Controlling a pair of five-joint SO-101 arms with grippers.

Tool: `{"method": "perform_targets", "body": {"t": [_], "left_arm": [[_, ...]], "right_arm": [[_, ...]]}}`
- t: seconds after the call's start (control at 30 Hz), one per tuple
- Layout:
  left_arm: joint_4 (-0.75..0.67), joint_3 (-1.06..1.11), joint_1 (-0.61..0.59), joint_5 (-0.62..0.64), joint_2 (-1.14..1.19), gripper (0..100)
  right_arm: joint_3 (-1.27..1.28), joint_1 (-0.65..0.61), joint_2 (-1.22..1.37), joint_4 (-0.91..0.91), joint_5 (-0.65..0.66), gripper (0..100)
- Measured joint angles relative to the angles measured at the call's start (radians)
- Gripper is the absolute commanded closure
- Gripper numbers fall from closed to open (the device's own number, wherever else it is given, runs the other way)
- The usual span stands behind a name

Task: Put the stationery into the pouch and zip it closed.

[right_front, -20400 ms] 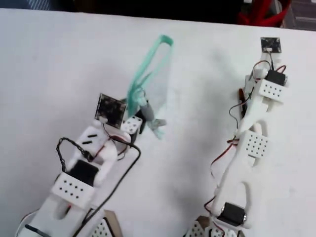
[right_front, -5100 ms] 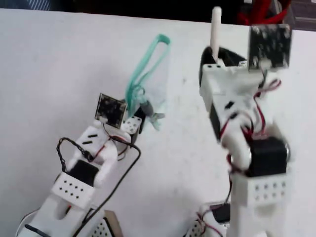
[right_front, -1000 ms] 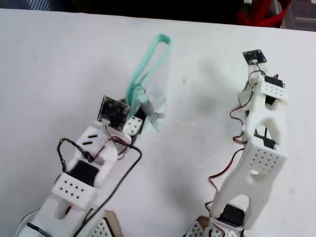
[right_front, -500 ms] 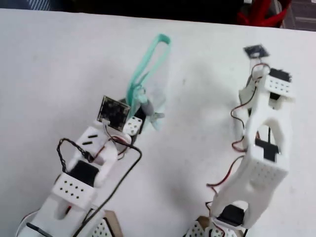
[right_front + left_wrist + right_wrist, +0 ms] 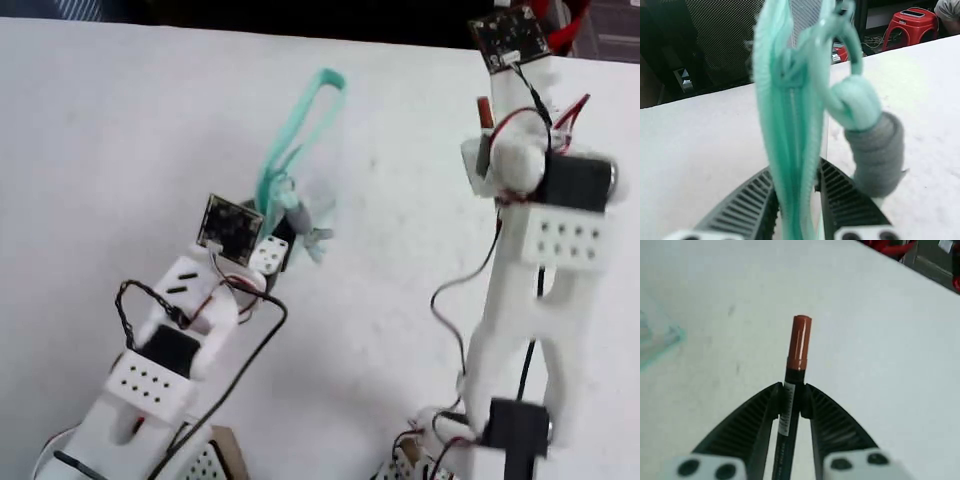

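Your left gripper (image 5: 796,202) is clamped on the pouch (image 5: 785,100), its two ribbed jaws pinching the teal zip edge between them. The pouch stands on edge on the desk (image 5: 120,120), running away from that gripper, and its zip pull (image 5: 872,155), a teal knot with a grey sleeve, hangs just beside the gripped edge.

Your right gripper (image 5: 792,396) is closed on a pen (image 5: 801,342). It grips the black barrel just below the reddish-brown cap, which sticks out past the fingertips. From above, you can see that arm raised over the desk's right side, with the pen well apart from the pouch. A clear corner of the pouch with its teal trim shows off to one side of the pen.
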Motion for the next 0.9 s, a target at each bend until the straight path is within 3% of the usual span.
{"method": "perform_targets", "body": {"t": [0.23, 0.37, 0.63, 0.9], "left_arm": [[0.000, 0.000, 0.000, 0.000, 0.000, 90], [0.000, 0.000, 0.000, 0.000, 0.000, 84], [0.000, 0.000, 0.000, 0.000, 0.000, 83], [0.000, 0.000, -0.002, 0.000, 0.000, 83]], "right_arm": [[0.002, -0.057, -0.066, 0.000, -0.133, 98.1], [0.074, -0.078, -0.144, -0.068, -0.192, 98.1], [0.497, -0.258, -0.431, -0.609, -0.221, 98.1], [0.529, -0.465, -0.499, -1.014, -0.221, 98.1]]}}
